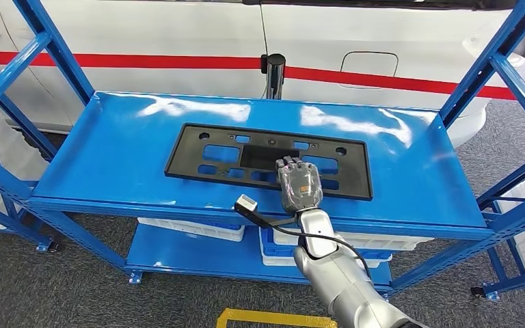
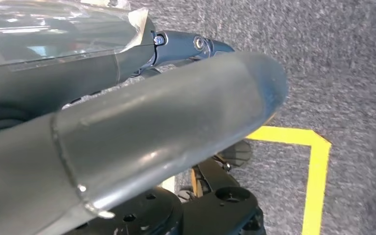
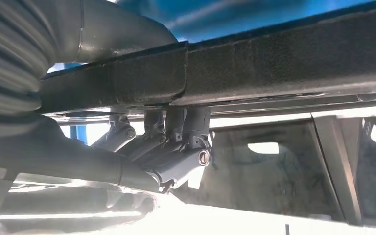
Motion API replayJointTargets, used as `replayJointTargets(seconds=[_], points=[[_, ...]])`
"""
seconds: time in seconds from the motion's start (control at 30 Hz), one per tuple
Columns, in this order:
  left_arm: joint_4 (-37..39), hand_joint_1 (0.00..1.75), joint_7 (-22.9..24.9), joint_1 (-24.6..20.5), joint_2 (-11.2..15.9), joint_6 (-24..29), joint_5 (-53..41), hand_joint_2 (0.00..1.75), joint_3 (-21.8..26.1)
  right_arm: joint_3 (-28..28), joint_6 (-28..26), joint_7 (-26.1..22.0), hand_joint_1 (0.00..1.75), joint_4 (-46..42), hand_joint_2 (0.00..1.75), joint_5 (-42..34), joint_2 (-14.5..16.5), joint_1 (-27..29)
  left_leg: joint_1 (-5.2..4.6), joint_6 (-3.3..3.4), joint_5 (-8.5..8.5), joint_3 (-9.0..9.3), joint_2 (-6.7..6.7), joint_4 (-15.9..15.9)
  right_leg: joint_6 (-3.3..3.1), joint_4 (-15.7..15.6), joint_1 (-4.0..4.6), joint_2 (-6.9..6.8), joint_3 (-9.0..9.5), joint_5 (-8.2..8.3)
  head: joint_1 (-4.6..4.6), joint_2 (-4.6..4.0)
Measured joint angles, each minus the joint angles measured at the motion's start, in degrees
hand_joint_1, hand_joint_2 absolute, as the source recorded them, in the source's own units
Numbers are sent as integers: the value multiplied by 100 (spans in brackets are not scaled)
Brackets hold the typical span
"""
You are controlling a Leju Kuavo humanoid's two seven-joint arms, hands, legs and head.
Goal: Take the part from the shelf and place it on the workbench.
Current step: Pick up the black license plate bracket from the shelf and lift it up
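Observation:
The part (image 1: 260,157) is a flat black rectangular frame with several cut-outs. It is held just above the middle of the blue shelf top (image 1: 109,157). My right hand (image 1: 299,184) rests over its near edge, right of centre, fingers laid on top. In the right wrist view the part's edge (image 3: 284,63) runs between the thumb (image 3: 117,29) and the curled fingers (image 3: 176,147), so the hand grips it. My left hand (image 2: 166,122) hangs over the grey floor and holds nothing.
Blue uprights (image 1: 506,61) and slanted braces frame the shelf on both sides. A white vehicle (image 1: 178,34) with a red stripe stands close behind. White bins (image 1: 191,229) sit on the lower shelf. A yellow floor line (image 1: 273,318) lies in front of me.

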Motion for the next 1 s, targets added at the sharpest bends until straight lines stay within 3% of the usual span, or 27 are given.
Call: replayJointTargets(seconds=[0.4,1.0], points=[[0,0,11,1,-11,3,11,0,81,-50,0,-184,175,-783,175,1,-22,-168,0,0,0,0,0,0,0,0,0,0,0,0,0,1],[0,0,11,1,-13,3,11,0,93,-50,1,-184,175,-948,175,1,-33,-202,0,0,0,-1,0,0,0,0,0,0,0,0,0,0]])
